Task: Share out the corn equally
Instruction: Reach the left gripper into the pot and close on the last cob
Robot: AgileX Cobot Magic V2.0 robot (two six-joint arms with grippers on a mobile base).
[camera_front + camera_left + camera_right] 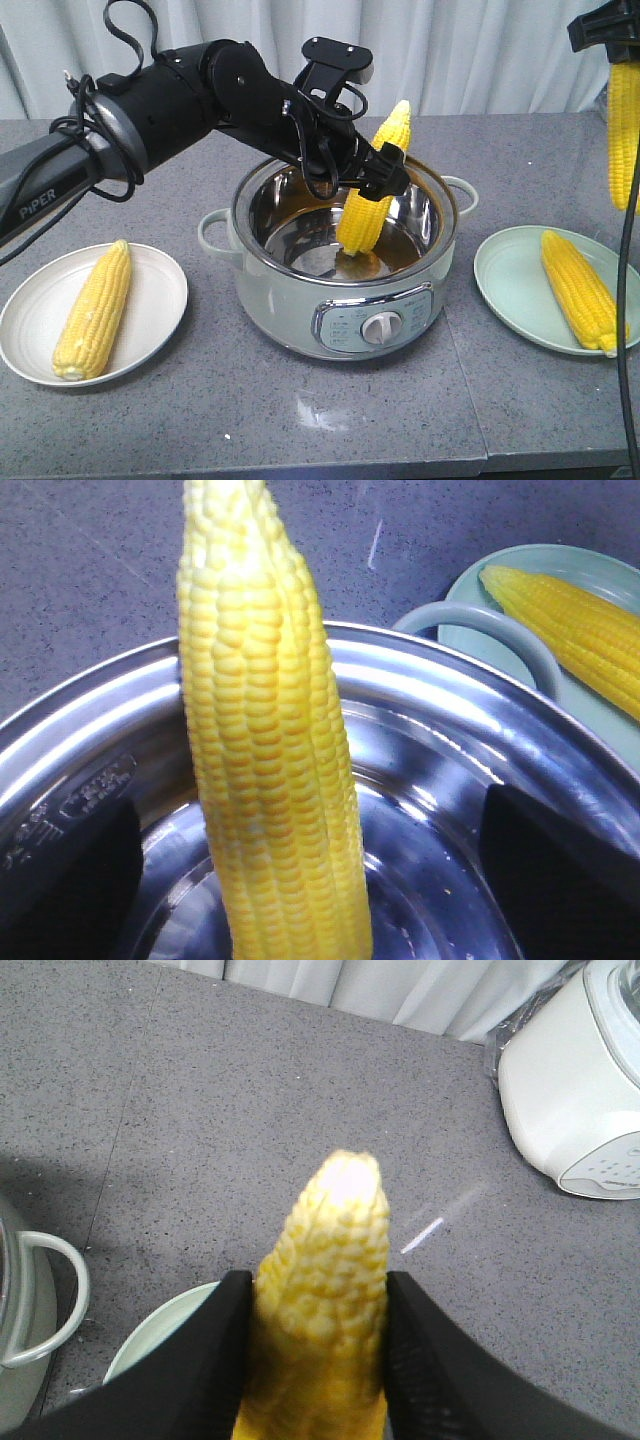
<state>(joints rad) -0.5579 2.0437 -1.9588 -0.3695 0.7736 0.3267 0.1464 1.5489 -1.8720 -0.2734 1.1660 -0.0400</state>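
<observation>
Corn cob [372, 195], bright yellow, husked: between open fingers of black left gripper [385, 165], long axis near upright, tip up, butt inside steel electric pot [245, 215] at bench centre. White round plate [160, 300] bearing one resting cob [95, 310] lies toward the left edge, left arm nearer. Black right gripper [612, 45] grasps second cob [622, 130], hanging over pale green plate [510, 290].

Grey table [300, 420] bears white plate [150, 300], electric pot [280, 310] and green plate [510, 290].

Crops and occlusions
Front view: right gripper [610, 40] clipped by top corner, right cob [624, 130] cut by frame edge, panel labels [347, 322] too small to read. Left wrist: left cob [270, 750] cropped top and bottom. Right wrist: cob tip blurred, plate [168, 1322] mostly hidden by gripper.
</observation>
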